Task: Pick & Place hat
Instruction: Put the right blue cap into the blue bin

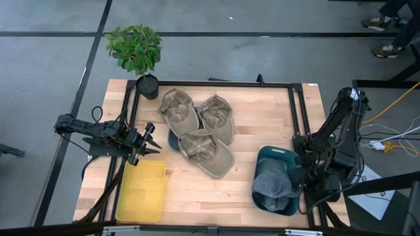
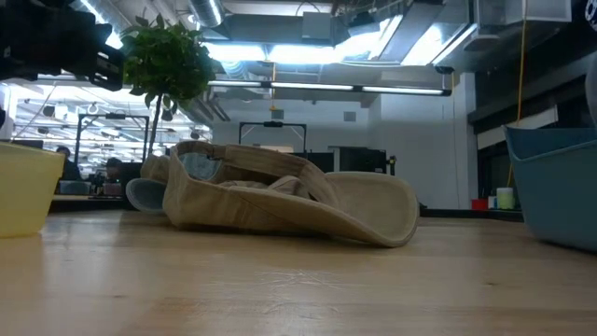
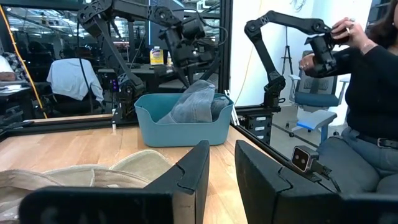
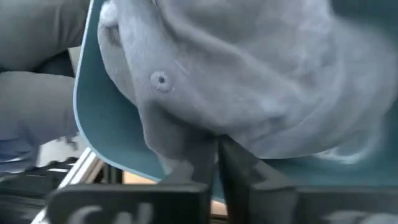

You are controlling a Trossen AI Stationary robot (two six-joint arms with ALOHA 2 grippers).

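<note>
Three tan hats (image 1: 197, 128) lie overlapping in the middle of the table, over a dark blue hat (image 1: 172, 139). In the low view the nearest tan hat (image 2: 280, 201) rests on its brim. A grey hat (image 1: 270, 182) sits in the teal bin (image 1: 275, 156) at the right. My right gripper (image 4: 217, 146) is over that bin, shut on the grey hat (image 4: 249, 74). My left gripper (image 1: 151, 139) is open and empty, level, left of the tan hats, pointing at them; it also shows in the left wrist view (image 3: 222, 165). My right gripper pinches a fold of the grey hat's cloth (image 4: 208, 134) between its two fingertips. The fingers come from above, pointing down into the bin. The hat stands up in a peak (image 3: 200, 86) under the gripper, and its lower part rests inside the bin (image 3: 180, 130).
A yellow bin (image 1: 141, 190) stands near the front left, just in front of my left gripper. A potted plant (image 1: 136, 49) stands at the far left corner. A black frame rail (image 1: 216, 84) runs around the table. A person (image 3: 373, 81) sits beyond the right side.
</note>
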